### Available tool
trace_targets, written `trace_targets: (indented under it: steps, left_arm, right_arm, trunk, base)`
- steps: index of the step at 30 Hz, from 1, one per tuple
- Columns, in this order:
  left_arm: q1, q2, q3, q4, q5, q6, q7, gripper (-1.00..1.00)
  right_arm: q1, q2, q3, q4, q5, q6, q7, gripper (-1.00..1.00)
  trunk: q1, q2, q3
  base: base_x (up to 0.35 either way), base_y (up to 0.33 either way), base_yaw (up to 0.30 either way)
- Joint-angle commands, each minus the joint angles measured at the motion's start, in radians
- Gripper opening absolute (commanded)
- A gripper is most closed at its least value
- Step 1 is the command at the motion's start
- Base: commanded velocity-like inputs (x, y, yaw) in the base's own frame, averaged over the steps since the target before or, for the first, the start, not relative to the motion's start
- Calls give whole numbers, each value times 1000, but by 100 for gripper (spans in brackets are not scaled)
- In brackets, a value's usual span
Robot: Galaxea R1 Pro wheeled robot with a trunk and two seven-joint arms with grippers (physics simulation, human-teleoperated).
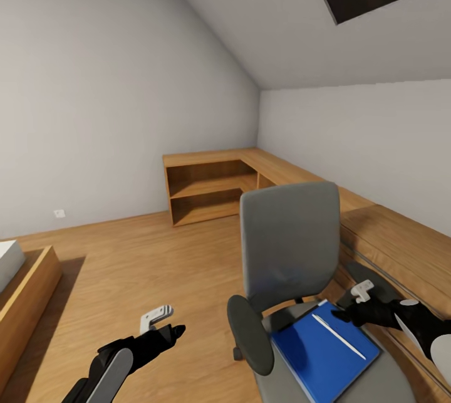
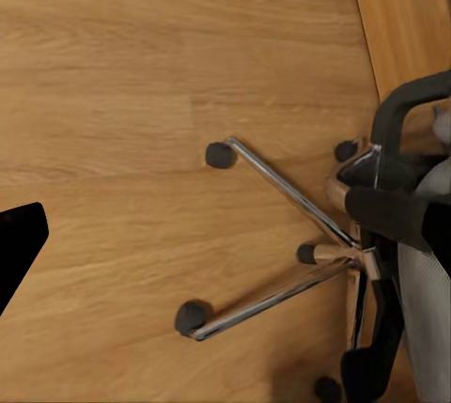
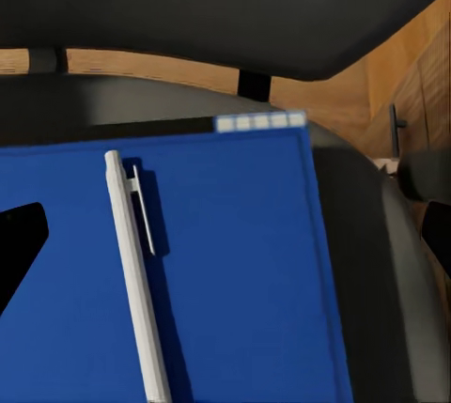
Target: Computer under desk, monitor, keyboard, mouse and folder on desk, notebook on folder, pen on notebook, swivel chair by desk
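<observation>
Right wrist view: pen (image 3: 134,281) on folder (image 3: 244,271); hand state unclear.

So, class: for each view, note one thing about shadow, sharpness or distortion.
Head view: the swivel chair looks wide-angle stretched. Left wrist view: crisp, with glints on the chair's metal base. Right wrist view: the pen casts a narrow shadow on the folder.

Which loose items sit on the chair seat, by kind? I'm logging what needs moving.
Folder: 1, blue, flat on the chair seat
Pen: 1, white, lying on the folder
Total: 2
</observation>
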Motion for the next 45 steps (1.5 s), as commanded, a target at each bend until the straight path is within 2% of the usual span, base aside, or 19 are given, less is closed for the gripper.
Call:
trace_targets:
  steps: [1,11,23,45]
  left_arm:
    - [-1,1,-3,-1,10,1,10,100]
    - [-1,6,6,0,8,1,6,100]
    - [0,7,79,-3,11,1,6,100]
    - [-1,7,89,-6,11,1,5,100]
  right_arm:
    - [0,0,4,-2,-3,7,3,100]
    - [0,1,5,4,-3,6,10,100]
    - [0,2,5,4,1,6,111,100]
    - [0,2,6,4,5,5,176,100]
  trunk:
    - [0,-1,-1]
    - [0,-1,-1]
    - [0,-1,-1]
    - [0,-1,-1]
  base:
    - [93,-30,0]
    - [29,-10,0]
    - [1,0,0]
    - [0,0,0]
